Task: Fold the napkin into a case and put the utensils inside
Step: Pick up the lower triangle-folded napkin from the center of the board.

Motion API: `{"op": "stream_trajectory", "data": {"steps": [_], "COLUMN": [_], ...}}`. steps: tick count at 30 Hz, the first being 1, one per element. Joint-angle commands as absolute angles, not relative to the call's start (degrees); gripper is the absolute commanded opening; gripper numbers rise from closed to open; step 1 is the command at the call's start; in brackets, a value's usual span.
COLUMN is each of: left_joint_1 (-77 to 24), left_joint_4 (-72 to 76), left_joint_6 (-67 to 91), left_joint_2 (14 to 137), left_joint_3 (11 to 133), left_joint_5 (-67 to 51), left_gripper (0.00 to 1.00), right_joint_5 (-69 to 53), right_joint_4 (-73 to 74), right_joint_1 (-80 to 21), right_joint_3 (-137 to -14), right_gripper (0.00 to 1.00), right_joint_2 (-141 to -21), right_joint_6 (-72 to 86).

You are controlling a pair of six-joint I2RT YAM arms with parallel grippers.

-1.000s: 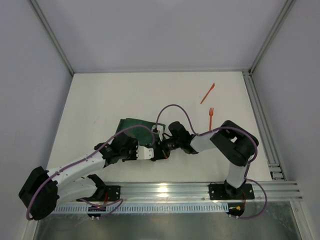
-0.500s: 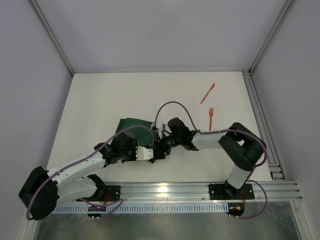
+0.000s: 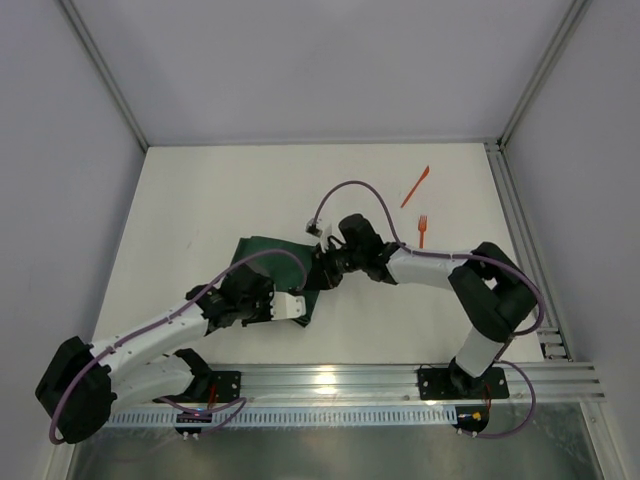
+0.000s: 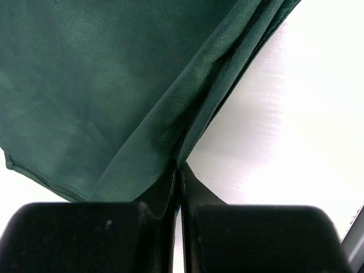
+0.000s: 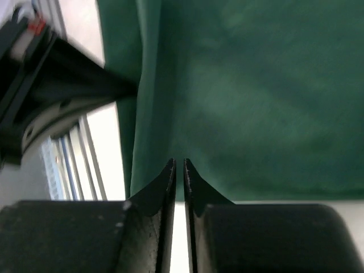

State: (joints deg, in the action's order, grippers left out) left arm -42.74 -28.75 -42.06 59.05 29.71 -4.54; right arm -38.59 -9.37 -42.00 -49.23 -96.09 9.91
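Top external view: dark green napkin [image 3: 268, 262] lies on the white table [image 3: 200, 200], near-centre, partly folded, mostly covered by both arms. Left gripper [image 3: 302, 308] sits at the napkin's near right edge; right gripper [image 3: 318, 272] is just beyond it, over the napkin's right side. Two orange utensils lie well apart from the cloth on the far right of the table: knife-like piece [image 3: 416, 186] slanted, fork [image 3: 422, 232] nearer the arms, tines pointing away, just beside the right arm's forearm. They don't touch each other.

Left wrist view: left gripper's fingers [image 4: 153, 199] pressed together, pinching a folded edge of the napkin [image 4: 114, 85]; layered cloth runs diagonally up from the tips, bare table to the right.

Right wrist view: right gripper [image 5: 178, 166] narrow, a thin slit between the fingertips, tips right at the napkin's [image 5: 256, 102] edge, a fold ridge running up from them. Cannot tell if any cloth is caught between them. Left gripper's black body visible at upper left.
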Motion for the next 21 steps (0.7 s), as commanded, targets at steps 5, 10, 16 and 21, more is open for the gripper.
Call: {"op": "stream_trajectory", "data": {"steps": [5, 10, 16, 21], "left_joint_1": [-43.0, -43.0, -42.9, -41.9], "left_joint_4": [-30.1, -29.8, -27.6, -24.5], "left_joint_6": [-40.6, -40.3, -41.8, -42.6], "left_joint_2": [58.1, 58.7, 61.4, 67.0], "left_joint_3": [33.5, 35.2, 36.7, 39.6], "left_joint_5": [-4.0, -3.8, -3.2, -4.0], "left_gripper": [0.0, 0.0, 0.0, 0.0], "right_joint_5": [-31.3, -30.2, -30.3, -30.5], "right_joint_4": [-17.4, -15.9, -17.1, -17.6], "right_joint_1": [-43.3, -44.3, -44.3, -44.2], "right_joint_3": [-60.8, -64.2, -59.3, -58.7], "right_gripper": [0.07, 0.05, 0.04, 0.04], "right_joint_2": [-108.4, -115.7, -117.6, -118.0], "right_joint_6": [22.9, 28.8, 30.4, 29.1]}}
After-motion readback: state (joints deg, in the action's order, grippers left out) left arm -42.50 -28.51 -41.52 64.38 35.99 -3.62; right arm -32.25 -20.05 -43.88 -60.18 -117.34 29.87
